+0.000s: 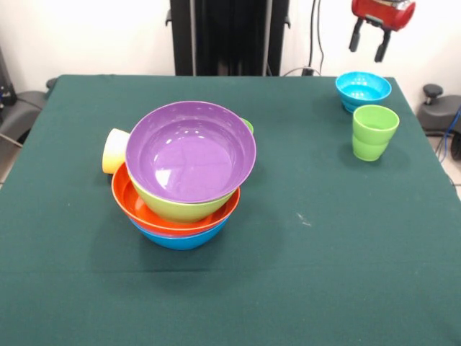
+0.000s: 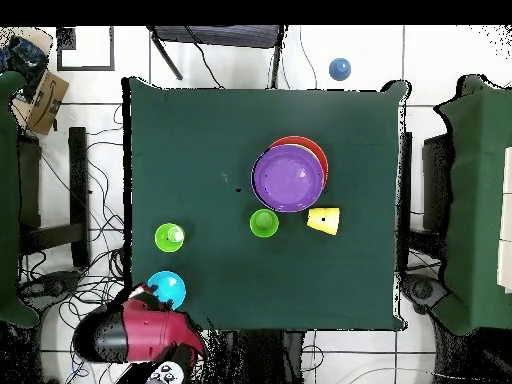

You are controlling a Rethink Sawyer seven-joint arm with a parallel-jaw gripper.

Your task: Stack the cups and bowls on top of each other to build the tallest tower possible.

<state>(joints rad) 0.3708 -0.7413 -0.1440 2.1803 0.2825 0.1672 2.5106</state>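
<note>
Nearest us we see the tower [image 1: 184, 189] [image 2: 291, 175]: blue bowl [image 1: 180, 238] lowest, then orange [image 1: 130, 202], lime green [image 1: 180, 207] and purple [image 1: 190, 151]. A yellow cup [image 1: 114, 151] [image 2: 323, 220] lies on its side touching it. The light green cup [image 1: 374, 132] [image 2: 170, 237] stands near the turquoise bowl [image 1: 363, 89] [image 2: 167, 289]. The gripper [image 1: 368, 43] hangs empty, fingers spread, above that bowl.
</note>
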